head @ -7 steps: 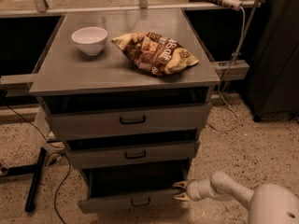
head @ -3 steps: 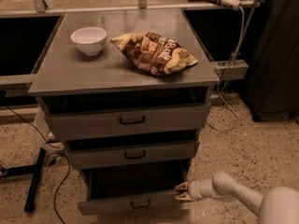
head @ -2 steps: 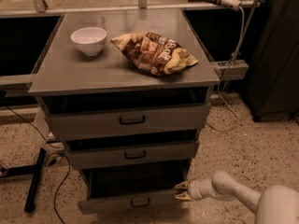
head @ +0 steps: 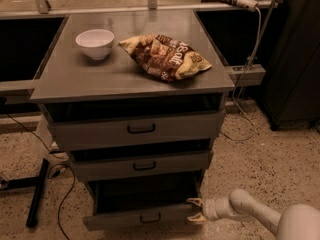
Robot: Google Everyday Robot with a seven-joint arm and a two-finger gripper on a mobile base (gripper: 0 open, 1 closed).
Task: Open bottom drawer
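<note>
The bottom drawer [head: 135, 217] is the lowest of three grey drawers, with a small black bar handle [head: 150, 218] at its centre. It stands pulled out, with a dark gap above its front. My gripper [head: 194, 210] is at the drawer's right front corner, on a white arm [head: 250, 213] that comes in from the lower right. Its two yellowish fingers are spread, one above and one below the corner edge.
The middle drawer [head: 142, 165] and top drawer [head: 137, 129] sit above. A white bowl [head: 95, 43] and a chip bag [head: 165, 55] lie on the cabinet top [head: 65, 76]. A black stand leg [head: 36, 194] and cables lie on the floor at left. A dark cabinet [head: 295, 54] stands at right.
</note>
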